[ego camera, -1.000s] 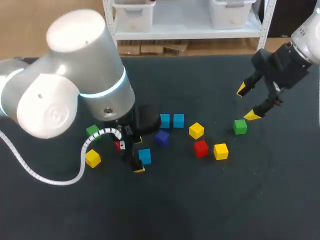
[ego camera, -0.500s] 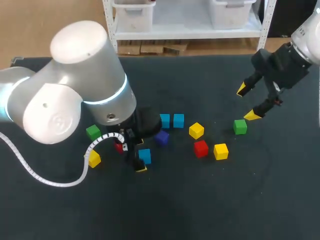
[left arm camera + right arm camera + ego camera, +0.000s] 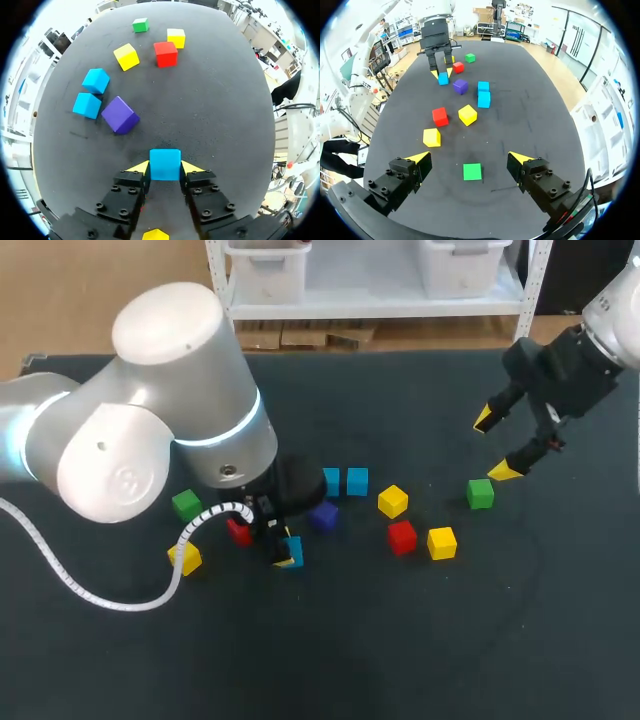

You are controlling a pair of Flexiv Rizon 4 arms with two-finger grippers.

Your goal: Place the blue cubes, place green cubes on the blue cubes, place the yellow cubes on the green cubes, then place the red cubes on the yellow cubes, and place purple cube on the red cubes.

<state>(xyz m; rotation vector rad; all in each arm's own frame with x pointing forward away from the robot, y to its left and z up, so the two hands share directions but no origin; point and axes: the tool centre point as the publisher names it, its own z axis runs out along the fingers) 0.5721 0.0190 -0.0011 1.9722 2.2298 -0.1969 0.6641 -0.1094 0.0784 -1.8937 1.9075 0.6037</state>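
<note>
The left gripper (image 3: 165, 168) is pinching a blue cube (image 3: 165, 161), its two yellow tips pressing on opposite side faces while the cube appears to be resting on the table (image 3: 220, 110). This held cube is sitting near the purple cube (image 3: 120, 115), on the side closest to the gripper's body.

The block is looking small, rigid and light, with flat faces that are probably a little slick. I am judging that a square hold across two parallel faces, centred as it is now, is suiting it best, since a hold across the corners would be letting it twist. Being hard, it is asking only for an even squeeze and a level set-down, so that later layers are sitting flat.

On the far side of the purple cube, just beside it, two more blue cubes (image 3: 88, 105) are lying next to each other. Farther beyond the purple cube, a yellow cube (image 3: 126, 56) and a red cube (image 3: 165, 53) are lying apart.

Well away from the purple cube, the right gripper (image 3: 469, 159) is hanging with its fingers spread wide above a green cube (image 3: 472, 171), touching nothing
</note>
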